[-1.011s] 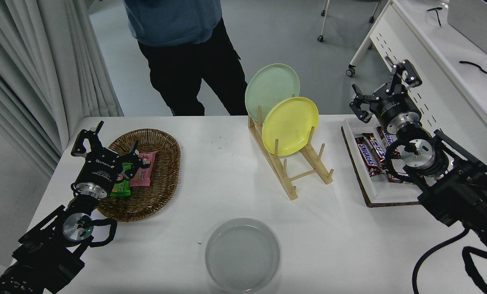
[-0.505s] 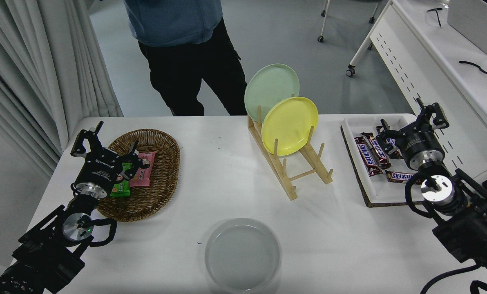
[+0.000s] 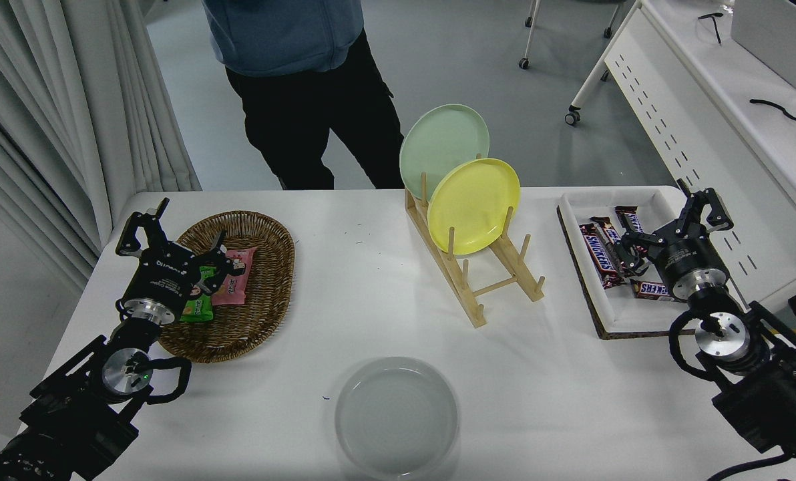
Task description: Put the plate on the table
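Plate (image 3: 396, 417) smooth, possibly plastic; table (image 3: 344, 294) matte white; rack (image 3: 476, 272) bare wood.

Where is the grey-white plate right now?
In the head view, the plate lies flat on the table at its near edge, centre, in front of the wooden rack.

"SNICKERS" reads on the chocolate bars (image 3: 602, 255) in the white tray (image 3: 585, 200).

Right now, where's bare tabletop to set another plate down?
Widest patch: between the wicker basket and the dish rack. A smaller one lies between the grey plate and the right gripper. Crowded: the snack tray at the right edge and the basket side at the left.
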